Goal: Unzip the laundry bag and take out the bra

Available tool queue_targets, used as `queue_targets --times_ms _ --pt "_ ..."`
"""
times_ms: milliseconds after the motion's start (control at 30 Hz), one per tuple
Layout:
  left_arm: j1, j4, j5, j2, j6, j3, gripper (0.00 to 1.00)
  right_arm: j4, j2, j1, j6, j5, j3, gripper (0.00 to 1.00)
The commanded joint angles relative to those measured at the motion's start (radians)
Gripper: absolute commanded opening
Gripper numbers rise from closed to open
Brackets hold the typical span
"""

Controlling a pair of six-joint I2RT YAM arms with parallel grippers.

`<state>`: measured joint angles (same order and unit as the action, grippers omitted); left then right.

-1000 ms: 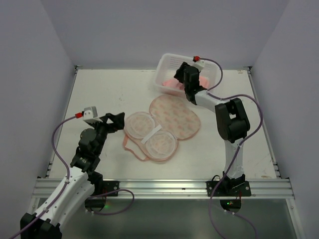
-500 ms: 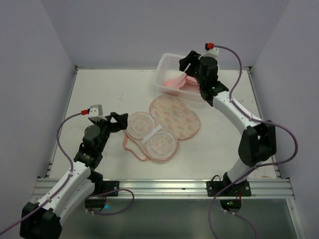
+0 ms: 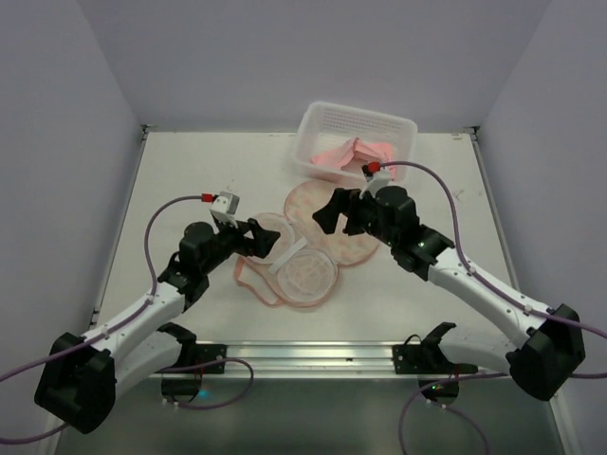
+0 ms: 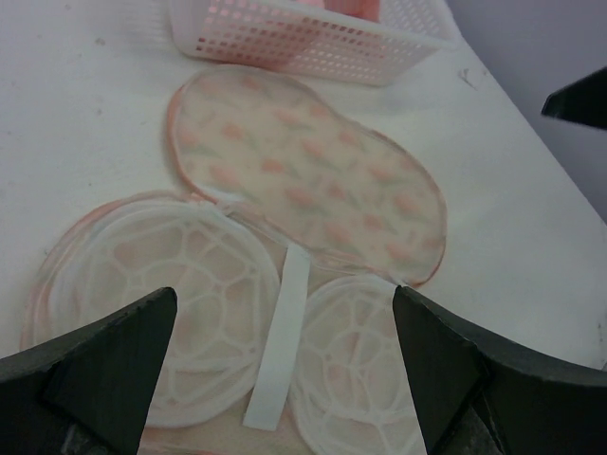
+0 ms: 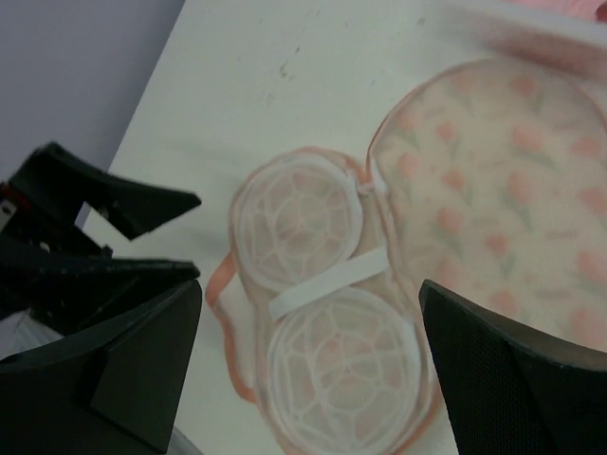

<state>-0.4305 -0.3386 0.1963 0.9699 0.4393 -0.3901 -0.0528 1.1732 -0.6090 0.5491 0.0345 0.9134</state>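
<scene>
The laundry bag [image 3: 340, 226] lies unzipped and spread flat mid-table. Its printed half is at the upper right. The other half holds two white lattice domes [image 3: 308, 273] joined by a white strap. The bra [image 3: 346, 154] is a light-pink bundle inside the white basket [image 3: 358, 110]. My left gripper [image 3: 262, 238] is open and empty at the left dome's edge; in its wrist view [image 4: 285, 313] the domes [image 4: 180, 275] lie between the fingers. My right gripper [image 3: 332, 210] is open and empty above the printed half; its wrist view [image 5: 311, 294] looks down on the domes [image 5: 337, 365].
The white lattice basket stands at the back right, just beyond the bag, and also shows in the left wrist view [image 4: 294, 38]. The left gripper shows in the right wrist view [image 5: 104, 227], close to the bag's left edge. Grey walls enclose the table.
My right arm has left the basket and swung down and left to over the bag, leaving the pink bra in the basket. My left gripper has moved right, up to the bag's domed half.
</scene>
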Motion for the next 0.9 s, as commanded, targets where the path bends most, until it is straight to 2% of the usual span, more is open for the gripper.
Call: queue_targets --times_ms 0,67,233,300,433,600,733,867 --pt "-0.019 -0.047 0.029 -0.045 -0.045 -0.036 1.00 -0.044 -0.122 -0.083 0.010 -0.125 -0.053 0.99" --pt "-0.020 -0.050 0.025 -0.075 -0.050 -0.029 1.00 -0.030 -0.199 -0.100 0.034 -0.139 -0.114 0.99" --pt "-0.021 -0.089 0.009 -0.114 -0.065 0.008 1.00 0.137 -0.332 -0.101 0.031 -0.194 -0.313 0.99" --pt "-0.022 -0.106 0.037 -0.111 -0.067 0.008 1.00 0.151 -0.368 -0.106 -0.001 -0.133 -0.324 0.99" --pt "-0.021 -0.106 0.058 -0.114 -0.060 0.005 1.00 0.093 -0.380 -0.120 0.009 -0.235 -0.323 0.99" --pt "-0.025 -0.129 0.065 -0.149 -0.066 0.025 1.00 0.122 -0.391 -0.120 -0.006 -0.217 -0.329 0.99" --pt "-0.024 -0.138 0.083 -0.160 -0.067 0.030 1.00 0.208 -0.458 -0.120 -0.028 -0.214 -0.412 0.99" --pt "-0.025 -0.151 0.084 -0.175 -0.067 0.039 1.00 0.194 -0.495 -0.120 -0.035 -0.246 -0.409 0.99"
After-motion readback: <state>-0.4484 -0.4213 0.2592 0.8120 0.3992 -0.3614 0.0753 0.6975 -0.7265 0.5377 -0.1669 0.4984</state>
